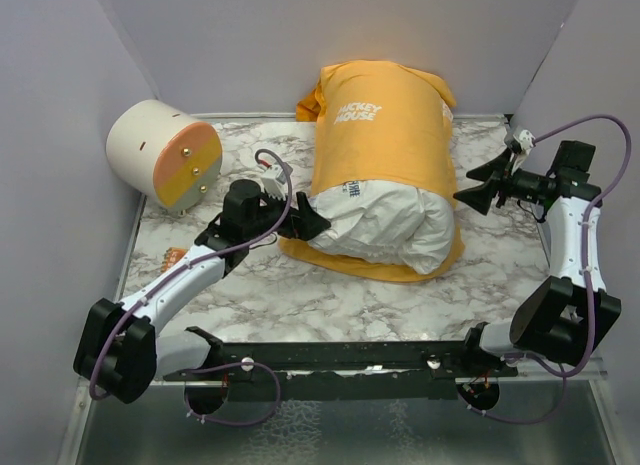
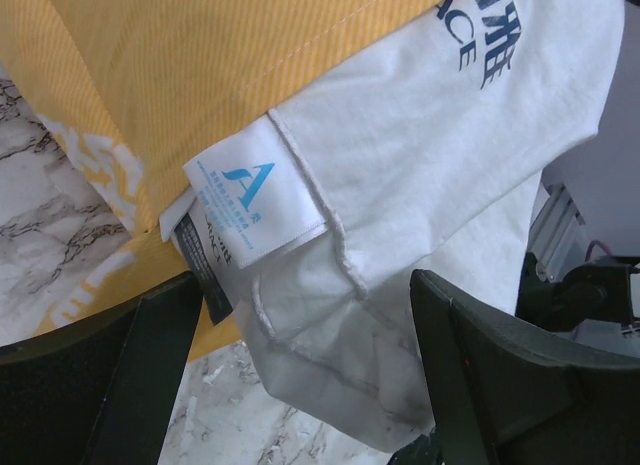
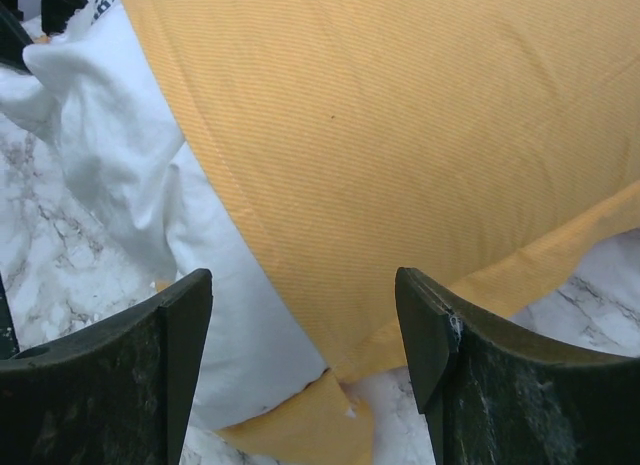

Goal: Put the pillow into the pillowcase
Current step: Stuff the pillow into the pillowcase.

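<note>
Orange-yellow thin fabric pillowcase (image 1: 385, 135) covers most of the plump white quilted pillow (image 1: 390, 225) mid-table, and the pillow's near end sticks out.

Left wrist view: the left gripper (image 2: 308, 283) gapes wide and grips nothing, with the pillow's seamed, labelled corner between its jaws.

Right wrist view: the right gripper (image 3: 302, 275) is likewise spread and empty, facing the case's hem.

Both things look light and limp, so pinching the hem and the corner seam seems best.

A bench (image 1: 300, 295) with a white, grey-veined marble pattern fills the floor of the enclosure. Plain pale grey walls close it in at the back (image 1: 250, 35), left (image 1: 50, 185) and right (image 1: 610, 65). The light is soft and even, and shadows are faint.
</note>
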Controlling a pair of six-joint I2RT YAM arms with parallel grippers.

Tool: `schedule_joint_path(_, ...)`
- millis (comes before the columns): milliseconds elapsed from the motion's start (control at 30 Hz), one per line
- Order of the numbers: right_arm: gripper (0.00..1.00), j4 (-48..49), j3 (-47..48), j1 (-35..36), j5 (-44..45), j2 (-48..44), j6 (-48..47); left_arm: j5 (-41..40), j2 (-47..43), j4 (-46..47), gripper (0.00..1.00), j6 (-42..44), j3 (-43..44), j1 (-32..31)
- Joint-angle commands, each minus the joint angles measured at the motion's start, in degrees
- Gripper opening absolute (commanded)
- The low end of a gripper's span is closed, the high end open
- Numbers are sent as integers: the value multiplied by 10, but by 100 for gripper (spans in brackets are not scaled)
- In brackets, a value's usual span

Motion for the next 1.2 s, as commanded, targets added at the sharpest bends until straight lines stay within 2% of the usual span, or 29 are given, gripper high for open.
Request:
schedule_joint_path(0,74,-23,-18,4,-38,-4,-26,9,-38,23,89,-30,-2,6)
schedule_joint_path(133,74,-13,-41,4,-18,-21,-17,8,-47,-1,90,-15,-6,14)
schedule_joint_path(433,75,85,-48,4,47,1,105,37,-49,119,91,-95,-73,18)
schedule_joint_path(600,75,97,-45,3,64,53,140,40,4,123,91,-96,-49,18)
schedule_joint_path(733,75,56,-49,7,8,94,132,29,60,120,88,-90,-15,18)
schedule_joint_path(867,72,33,-68,79,48,71,113,35,100,111,81,-79,23,18)
schedule_joint_path(933,64,28,-78,140,68,50,96,41,121,106,72,-64,43,18)
schedule_joint_path(967,56,21,-81,162,65,41,80,41,131,98,65,-55,53,18)
schedule_joint_path(1000,45,5,-81,182,61,30,58,42,144,89,53,-47,63,18)
schedule_joint_path(1067,28,-38,-78,223,45,-2,-20,35,168,70,20,-33,80,18)
schedule_joint_path(1100,20,-50,-81,241,42,-22,-49,27,180,63,12,-25,86,18)
schedule_joint_path(1167,10,-70,-92,278,37,-66,-101,15,205,56,7,-12,96,18)
